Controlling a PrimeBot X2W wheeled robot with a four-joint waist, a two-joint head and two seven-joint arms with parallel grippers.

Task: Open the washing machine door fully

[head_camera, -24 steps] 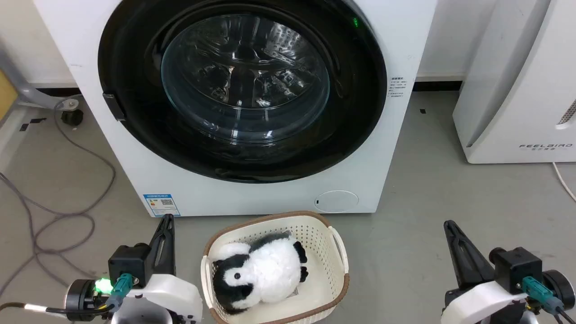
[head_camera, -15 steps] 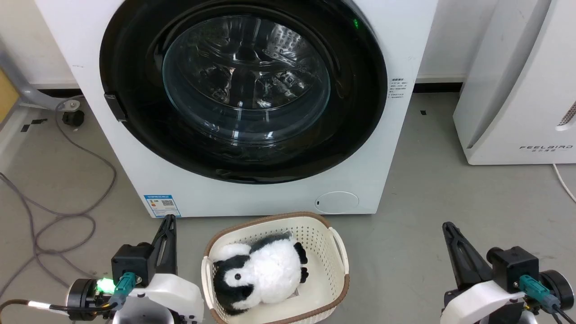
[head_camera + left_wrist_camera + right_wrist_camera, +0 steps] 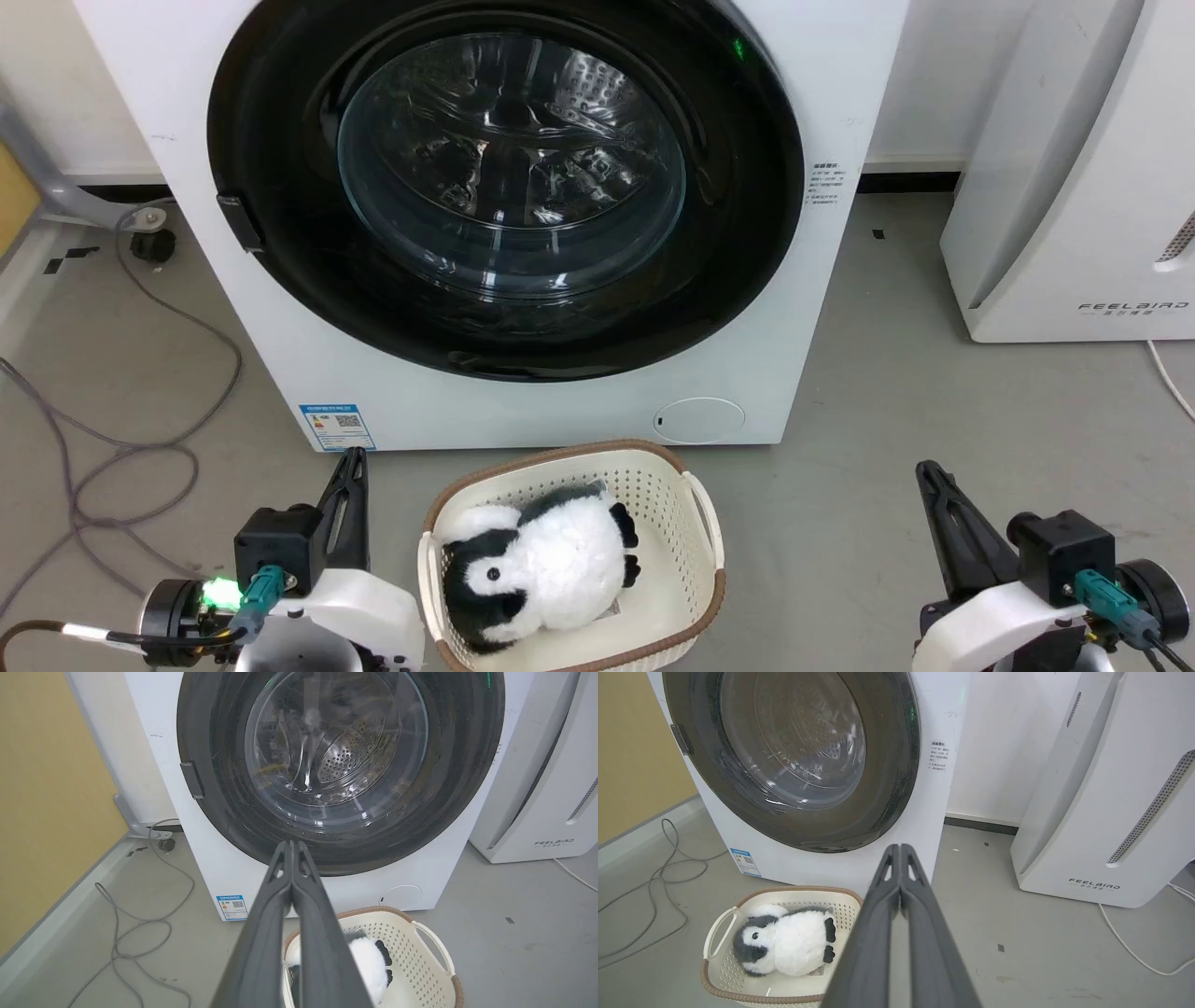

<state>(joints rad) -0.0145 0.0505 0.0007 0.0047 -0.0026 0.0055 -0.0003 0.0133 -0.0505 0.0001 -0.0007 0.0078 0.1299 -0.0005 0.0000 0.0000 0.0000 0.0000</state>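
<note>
Presently, washing machine door (image 3: 504,187) is sitting closed, flush on the washing machine (image 3: 523,411) front, at 12 o'clock in the head view. Basket (image 3: 695,523) holding plush penguin (image 3: 551,560) is standing on the floor (image 3: 887,373) at 6 o'clock. Left claw (image 3: 350,462) at 7 o'clock and right claw (image 3: 927,467) at 5 o'clock are hovering, fingers pressed together, gripping nothing.

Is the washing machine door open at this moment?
No, the washing machine door sits closed, flush against the front of the washing machine.
</note>
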